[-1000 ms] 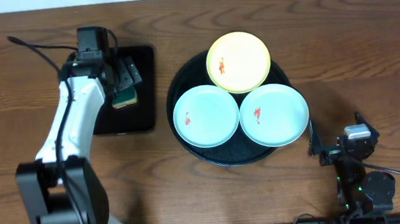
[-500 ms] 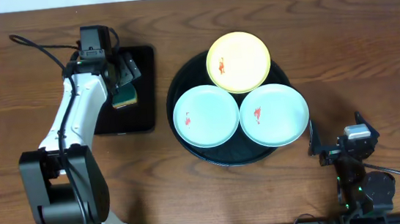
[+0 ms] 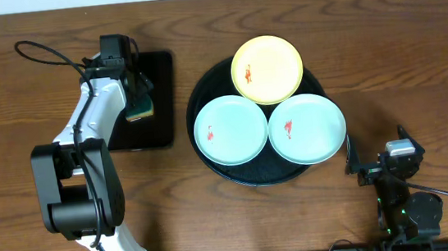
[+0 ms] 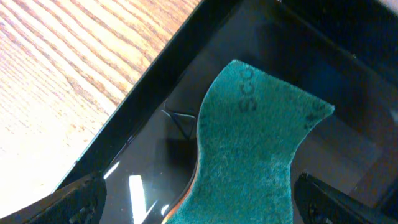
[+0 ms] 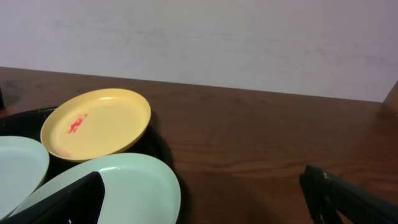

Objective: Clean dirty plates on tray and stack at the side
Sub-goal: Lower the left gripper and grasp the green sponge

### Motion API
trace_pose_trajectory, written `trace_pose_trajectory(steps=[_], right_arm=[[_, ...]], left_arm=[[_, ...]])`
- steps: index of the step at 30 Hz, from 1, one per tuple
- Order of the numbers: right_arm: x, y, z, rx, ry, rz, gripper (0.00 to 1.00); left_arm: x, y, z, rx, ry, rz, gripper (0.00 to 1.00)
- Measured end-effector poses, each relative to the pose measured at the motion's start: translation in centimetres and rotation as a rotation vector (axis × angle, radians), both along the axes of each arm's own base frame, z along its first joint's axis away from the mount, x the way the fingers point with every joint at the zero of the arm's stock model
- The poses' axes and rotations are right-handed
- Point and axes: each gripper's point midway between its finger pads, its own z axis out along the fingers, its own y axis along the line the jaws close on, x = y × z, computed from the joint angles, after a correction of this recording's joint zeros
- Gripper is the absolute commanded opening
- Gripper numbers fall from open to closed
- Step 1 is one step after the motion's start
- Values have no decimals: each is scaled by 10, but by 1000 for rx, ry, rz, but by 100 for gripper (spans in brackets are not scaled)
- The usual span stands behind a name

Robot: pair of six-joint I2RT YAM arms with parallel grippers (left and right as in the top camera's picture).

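Left gripper (image 4: 202,199) hangs spread over the sponge (image 4: 255,143) on the small tray (image 3: 160,99), perhaps touching it. Right gripper (image 5: 205,202), released, sits near the round tray (image 3: 254,176).

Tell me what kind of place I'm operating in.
Likely a lab test bench staging dishwashing, not a kitchen: wood-grain table against a blank wall, smeared plates on a round tray, a sponge on a small tray.

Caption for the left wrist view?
Open left claw above a green scouring sponge lying in the rectangular black tray.
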Motion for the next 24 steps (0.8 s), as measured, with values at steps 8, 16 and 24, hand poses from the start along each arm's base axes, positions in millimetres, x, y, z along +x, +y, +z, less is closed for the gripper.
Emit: trace_pose_trajectory(steps=[8, 16, 24], right_arm=[[0, 0, 0, 0, 0, 0, 99], [0, 0, 0, 0, 0, 0, 99], [0, 0, 0, 0, 0, 0, 99]], left_arm=[[7, 1, 3, 2, -32, 5, 97], [12, 2, 6, 8, -55, 8, 97], [15, 2, 2, 9, -61, 9, 97]])
